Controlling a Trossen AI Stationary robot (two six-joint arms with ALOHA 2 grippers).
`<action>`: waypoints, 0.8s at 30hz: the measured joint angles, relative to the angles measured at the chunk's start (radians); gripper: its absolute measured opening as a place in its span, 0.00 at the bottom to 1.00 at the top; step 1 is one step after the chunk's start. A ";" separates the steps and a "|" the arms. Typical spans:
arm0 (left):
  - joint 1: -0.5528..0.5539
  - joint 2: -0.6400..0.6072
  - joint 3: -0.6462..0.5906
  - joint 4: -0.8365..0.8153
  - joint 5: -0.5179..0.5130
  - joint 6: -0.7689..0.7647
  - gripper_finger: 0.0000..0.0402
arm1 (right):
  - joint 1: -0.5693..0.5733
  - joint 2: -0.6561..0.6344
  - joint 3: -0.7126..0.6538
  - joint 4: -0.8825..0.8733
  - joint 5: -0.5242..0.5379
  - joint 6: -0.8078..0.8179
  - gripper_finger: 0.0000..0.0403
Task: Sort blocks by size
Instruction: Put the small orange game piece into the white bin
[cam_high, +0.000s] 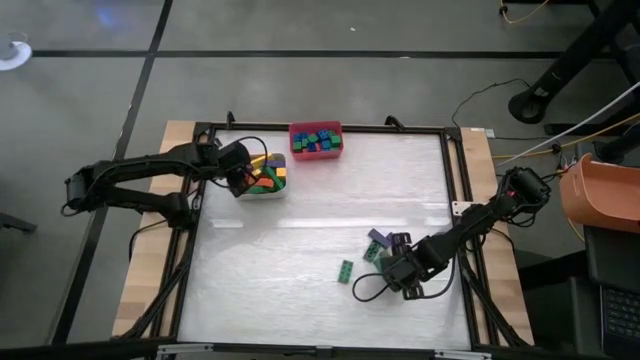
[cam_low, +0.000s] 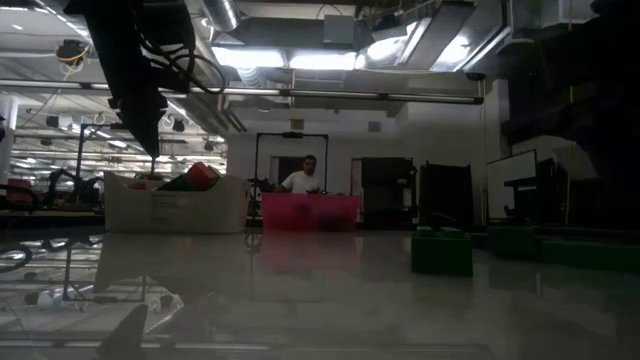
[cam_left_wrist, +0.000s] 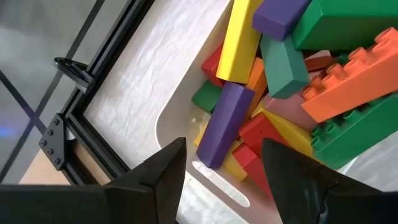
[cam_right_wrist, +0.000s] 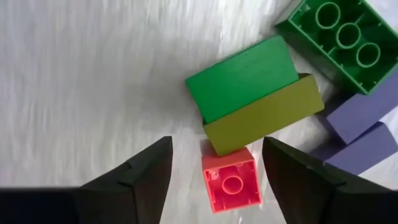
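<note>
Most of the studded plastic blocks are already sorted, long bars heaped in the white bin (cam_high: 275, 190) under the empty, open left hand (cam_left_wrist: 222, 163) and short ones in the red bin (cam_high: 316, 150), while the right hand (cam_right_wrist: 217, 163), fingers spread, hovers over a small red block (cam_right_wrist: 231, 180) among the few loose on the table (cam_high: 280, 270).
</note>
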 joint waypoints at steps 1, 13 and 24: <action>0.000 0.000 0.000 0.000 0.000 -0.007 0.49 | 0.000 0.000 0.000 -0.002 0.000 -0.007 0.62; 0.000 0.000 0.000 0.000 0.000 -0.011 0.49 | 0.000 0.000 0.000 -0.089 -0.016 -0.036 0.62; 0.000 0.000 0.001 0.000 0.001 -0.011 0.49 | 0.000 0.060 0.000 -0.086 -0.015 -0.110 0.61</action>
